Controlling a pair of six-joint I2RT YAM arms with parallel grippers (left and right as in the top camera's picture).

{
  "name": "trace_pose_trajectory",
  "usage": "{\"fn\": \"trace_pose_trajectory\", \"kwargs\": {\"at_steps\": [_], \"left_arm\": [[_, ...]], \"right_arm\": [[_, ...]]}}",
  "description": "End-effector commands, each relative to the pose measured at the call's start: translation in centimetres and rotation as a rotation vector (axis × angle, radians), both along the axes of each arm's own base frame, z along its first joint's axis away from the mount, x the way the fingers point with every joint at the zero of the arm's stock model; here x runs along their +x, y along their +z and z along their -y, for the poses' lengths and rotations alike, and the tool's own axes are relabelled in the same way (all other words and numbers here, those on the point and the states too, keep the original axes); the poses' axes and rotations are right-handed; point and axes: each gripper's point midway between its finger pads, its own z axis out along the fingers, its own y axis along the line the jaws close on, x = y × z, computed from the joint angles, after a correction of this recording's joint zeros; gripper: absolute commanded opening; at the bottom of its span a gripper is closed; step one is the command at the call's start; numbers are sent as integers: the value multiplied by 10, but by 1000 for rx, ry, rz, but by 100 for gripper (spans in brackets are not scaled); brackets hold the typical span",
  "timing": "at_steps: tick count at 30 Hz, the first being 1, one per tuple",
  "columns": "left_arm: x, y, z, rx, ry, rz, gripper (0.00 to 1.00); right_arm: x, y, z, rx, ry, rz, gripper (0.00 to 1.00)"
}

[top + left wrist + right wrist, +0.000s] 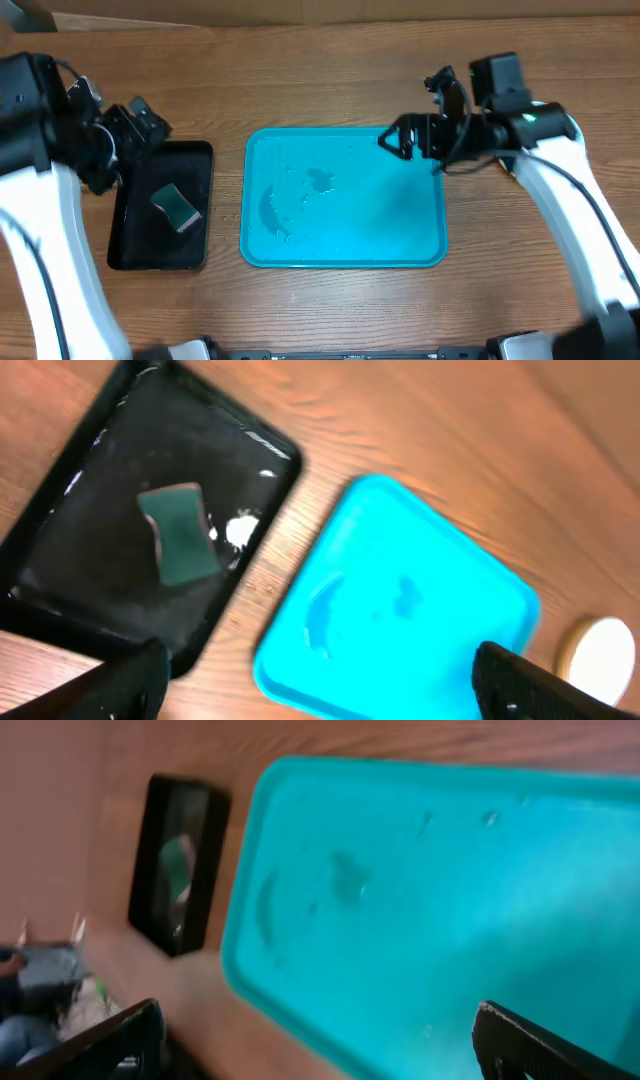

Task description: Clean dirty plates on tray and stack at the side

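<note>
A wooden counter (330,60) fills the overhead view. The white left arm (40,200) reaches in along its left edge and the white right arm (560,190) along its right edge.

The turquoise tray (345,265) lies flat in the middle of the counter, long side running left to right. Its floor shows wet streaks and droplets, mostly in the left half.

Just to its left, apart from it by a strip of bare wood, lies a smaller black tray (130,240), long side running front to back and its floor glossy with water. A green sponge (177,206) with a pale face rests inside the black tray, near the middle and turned at an angle to the rim.

The left fingers (120,685) hang above the far end of the black tray. In the left wrist view the two tips stand at opposite edges of the picture, released and spread wide, with nothing between them. The right fingers (530,1045) hover over the far right corner of the turquoise tray, likewise spread wide and gripping nothing.

At the right edge of the left wrist view, beyond the corner of the turquoise tray, sits a pale round shape (600,660) cut off by the frame. It is too blurred to tell what it is.
</note>
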Motion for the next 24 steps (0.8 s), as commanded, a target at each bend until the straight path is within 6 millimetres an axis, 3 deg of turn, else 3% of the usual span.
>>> {"fn": "trace_pose_trajectory", "kwargs": {"at_steps": [1,4,8,16,21,24], "left_arm": [[-27,20,29,47,-96,62,97],[-52,19,57,40,-160,84,98],[-84,-1,82,26,-195,79,100],[-123,-55,90,12,-145,79,100],[-133,-80,88,2,-124,19,100],[-133,-85,89,-10,-110,-8,100]], "right_arm": [[-28,27,1,-7,84,82,100],[-58,42,3,-23,135,121,100],[-93,57,5,-26,155,195,100],[-152,64,29,-70,116,360,100],[-167,73,39,-88,88,438,100],[-169,75,39,-85,88,447,100]]}}
